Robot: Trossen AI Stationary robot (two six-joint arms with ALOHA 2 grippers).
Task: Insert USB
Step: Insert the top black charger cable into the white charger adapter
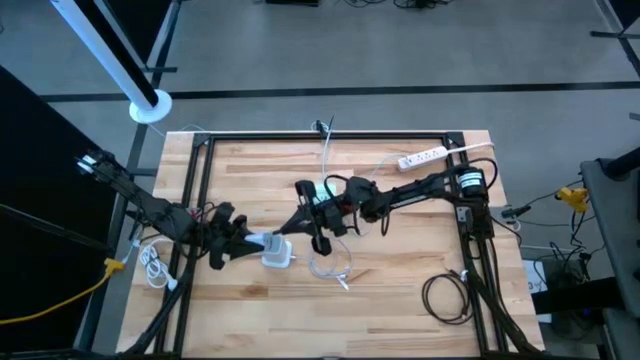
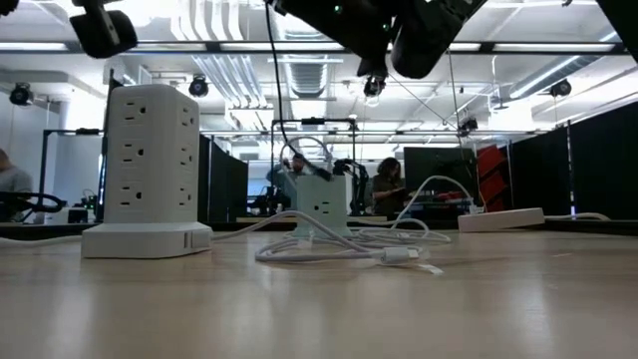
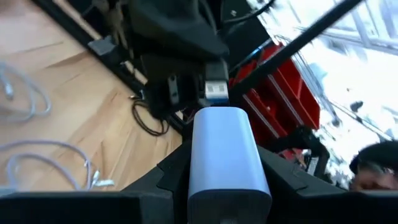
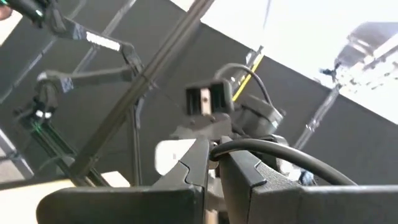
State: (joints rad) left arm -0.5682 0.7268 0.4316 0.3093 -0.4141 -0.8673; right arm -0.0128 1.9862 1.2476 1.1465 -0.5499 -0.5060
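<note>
My left gripper (image 1: 247,240) is shut on a white charger block (image 3: 225,155), held clear of the table. Facing it, my right gripper (image 1: 306,216) is shut on a black USB cable (image 4: 273,152). The cable's metal plug (image 3: 216,88), with a blue insert, sticks out past the fingertips. It stands right at the block's far end face; whether it has entered the port, I cannot tell. Both grippers hang over the middle of the table. My left gripper pinches the charger block by its two long sides (image 3: 198,180) between its two fingers (image 3: 163,180). It holds the block about level and lengthwise, lifted clear, with the block's far end (image 3: 219,115) pointing at the plug. My right gripper pinches the black cable just behind the plug (image 4: 219,147) between its shut fingers (image 4: 189,171). The plug (image 4: 208,99) juts out beyond the fingertips toward the charger block, and the cable loops back over the gripper, clear of the table.
A white power tower (image 2: 150,170) stands on the wood table under the grippers, and a second one (image 2: 321,204) stands farther back. A white cable (image 2: 349,249) lies coiled between them. A power strip (image 1: 421,157) lies at the far right and a black cable coil (image 1: 447,297) near right.
</note>
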